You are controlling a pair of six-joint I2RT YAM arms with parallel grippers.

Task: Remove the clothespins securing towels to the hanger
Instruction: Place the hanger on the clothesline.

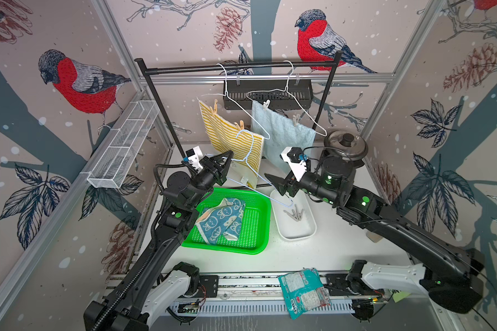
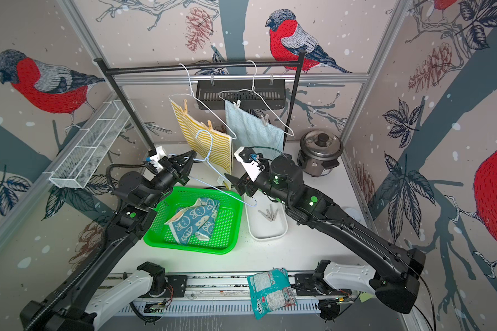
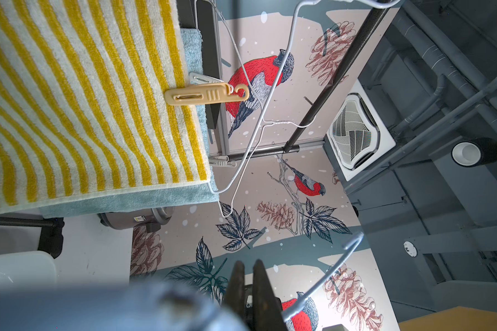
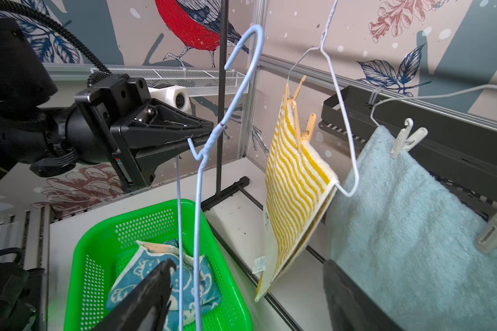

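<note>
Four clothespins (image 1: 240, 125) are still clipped on at the far side. Two tan ones hold the yellow striped towel (image 1: 230, 134), and two pale ones hold the light-blue towel (image 1: 281, 134) to its right. Each towel hangs from one of the white hangers (image 4: 353, 190) on the black rail (image 1: 184, 69).

Nearer, the left tool (image 1: 227, 159) is clamped on the left shoulder of a bare pale-blue hanger (image 4: 213, 140). That hanger slopes down to the right, towards the right tool (image 1: 279, 186), whose jaws stand apart and hold nothing.

**Risks**
- The bare hanger is gripped at one thin point. It could pivot in the grip, and its hook could snag the striped towel just behind it.
- Its low corner could catch the right tool as that arm lifts.
- The white hangers hang freely, so tugging a pin may swing one or slide it along the rail instead of opening the pin.
- Once both of its pins are off, a towel would likely drop to the worktop (image 1: 342, 252), since the basket is not beneath it.

**Containers**
- The green basket (image 1: 253, 226), near left, holds the crumpled teal towel (image 1: 221, 220).
- The white tray (image 1: 296, 232), just right of the basket, holds a few grey pins (image 1: 294, 214).
- The wire shelf (image 1: 124, 146) on the left wall looks empty.
- I cannot see what is in the black basket (image 1: 267, 91) behind the rail.
- The cooker (image 1: 345, 146), far right, has its lid on.
</note>
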